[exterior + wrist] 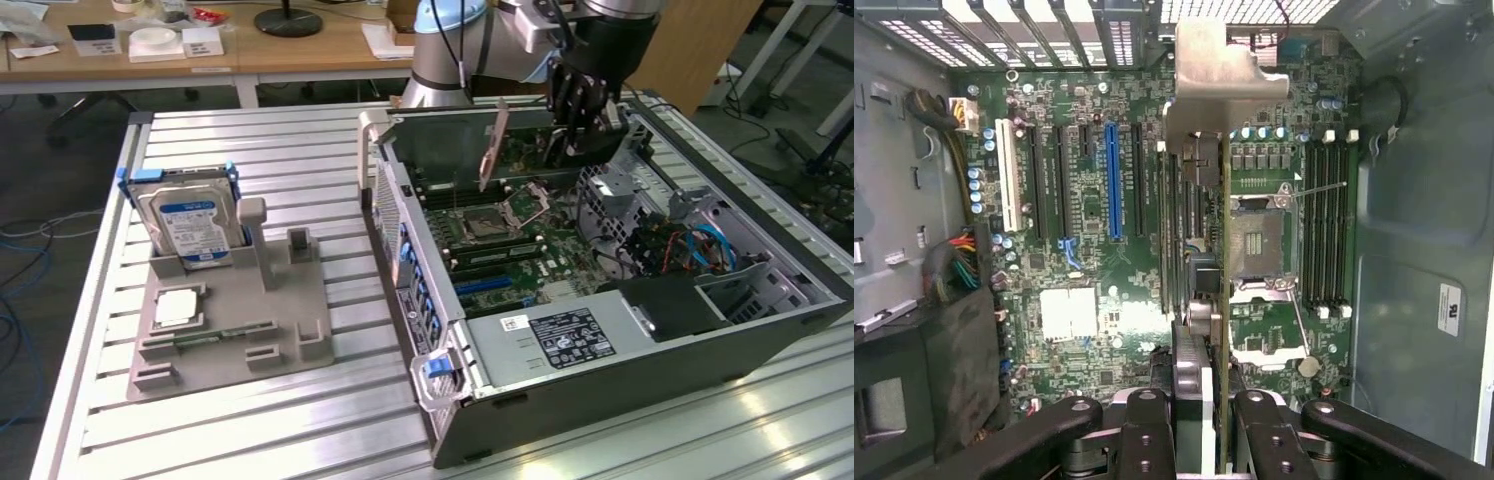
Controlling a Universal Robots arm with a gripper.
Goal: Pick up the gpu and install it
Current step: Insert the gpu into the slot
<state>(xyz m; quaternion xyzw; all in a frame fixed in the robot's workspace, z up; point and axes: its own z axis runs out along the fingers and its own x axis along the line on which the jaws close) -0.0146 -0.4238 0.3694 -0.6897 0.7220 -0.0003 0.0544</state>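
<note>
Right, in the exterior view my black two-fingered gripper (567, 150) hangs at the upper middle of the frame, jaws clenched on the thin green gpu card with its silver end bracket (497, 140). The card stands on edge above the open dark grey computer case (667, 385). I count one case, one card, and one blue-labelled hard drive (187, 225) upright in one grey moulded holder (227, 350) at the left of the frame.

In the wrist view the gpu (1222, 230) runs edge-on over the green motherboard (1074, 250), with the gripper (1204, 400) pinching it between both fingers. I count one blue slot (1113, 180) and one white slot (1007, 175). My judgement: hold the card upright, parallel to the slots, bracket towards the vented rear wall, and avoid any twist.
</note>
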